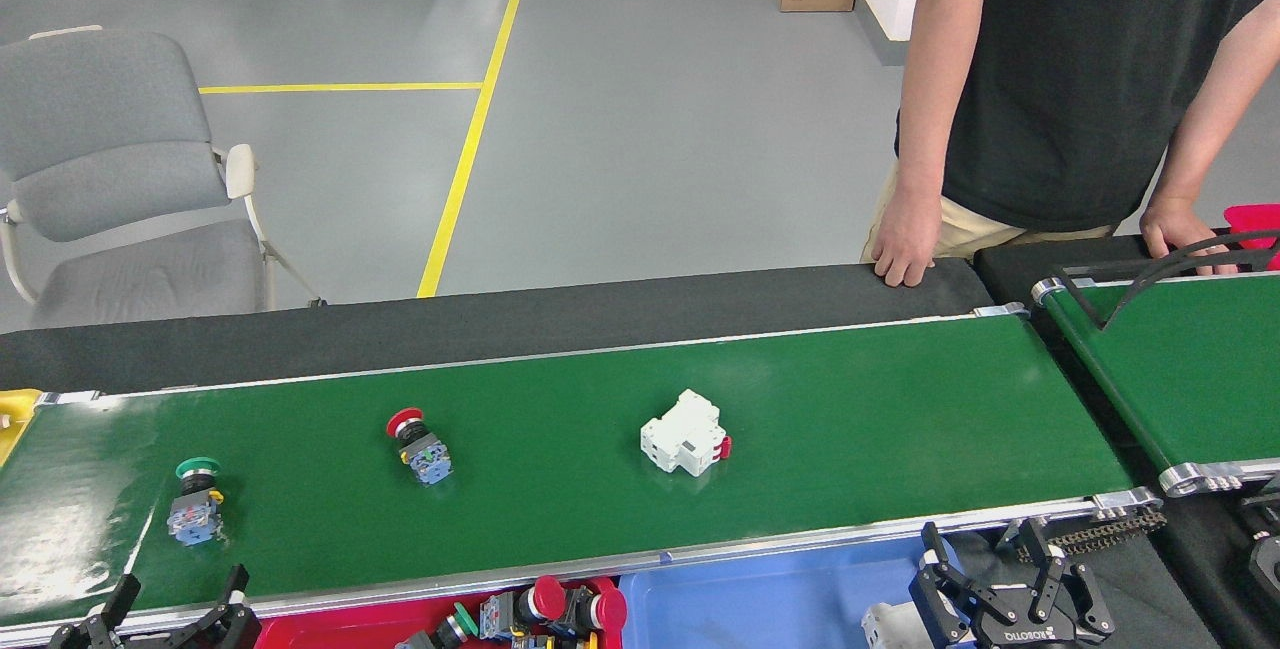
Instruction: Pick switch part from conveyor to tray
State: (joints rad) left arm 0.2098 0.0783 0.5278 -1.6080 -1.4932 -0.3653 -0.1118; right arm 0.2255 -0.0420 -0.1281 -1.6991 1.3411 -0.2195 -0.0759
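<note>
The conveyor (900, 409) is a wide green belt running across the head view. Three parts lie on it. A white breaker-style switch part (686, 434) with red levers is in the middle, a red-capped push-button switch (418, 445) sits left of it, and a green-capped one (195, 501) lies far left. Below the near rail a red tray (330, 629) holds several push-button switches, and beside it is a blue tray (760, 599). My right gripper (985, 554) is open and empty at the blue tray's right end. My left gripper (182, 594) is open at the bottom left.
A person stands behind the belt with one hand (905, 251) on the black table edge and the other hand (1180, 227) by a narrower green belt (1170, 369) at right. A white part (885, 624) lies in the blue tray. A grey chair (110, 179) stands back left.
</note>
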